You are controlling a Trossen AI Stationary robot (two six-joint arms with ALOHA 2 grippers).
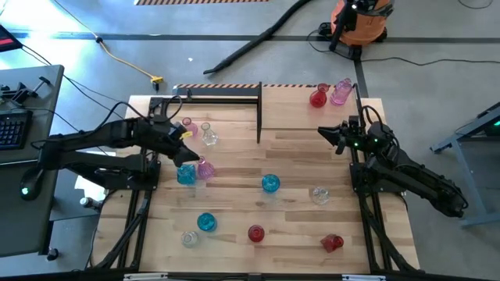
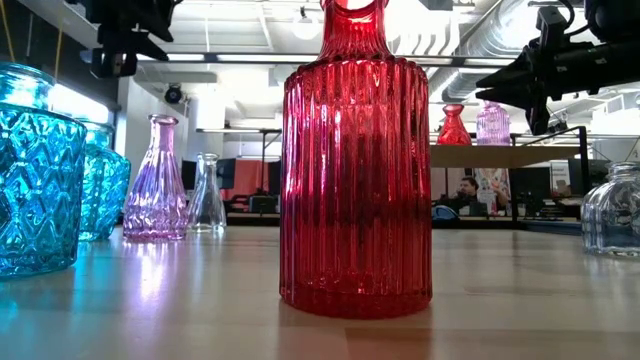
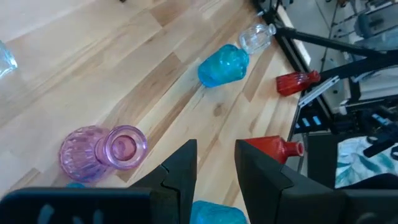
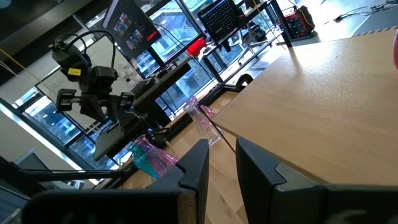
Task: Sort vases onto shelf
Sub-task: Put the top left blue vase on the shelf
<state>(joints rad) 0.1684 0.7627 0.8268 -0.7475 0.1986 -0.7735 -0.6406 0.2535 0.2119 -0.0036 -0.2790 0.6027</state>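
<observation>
Several small glass vases stand on their bases on the table: blue, blue, clear, red, pink, clear. One red vase lies on its side. A red vase and a pink vase stand on the plywood shelf. My left gripper hovers open above a blue vase, beside a pink vase. My right gripper is open in the air near the shelf's near edge, holding nothing.
A bare black frame stands at the far edge, left of the shelf. In the low view a tall red vase fills the front. A keyboard sits on a side desk to the left. Tabletop with vases on it lies between the arms.
</observation>
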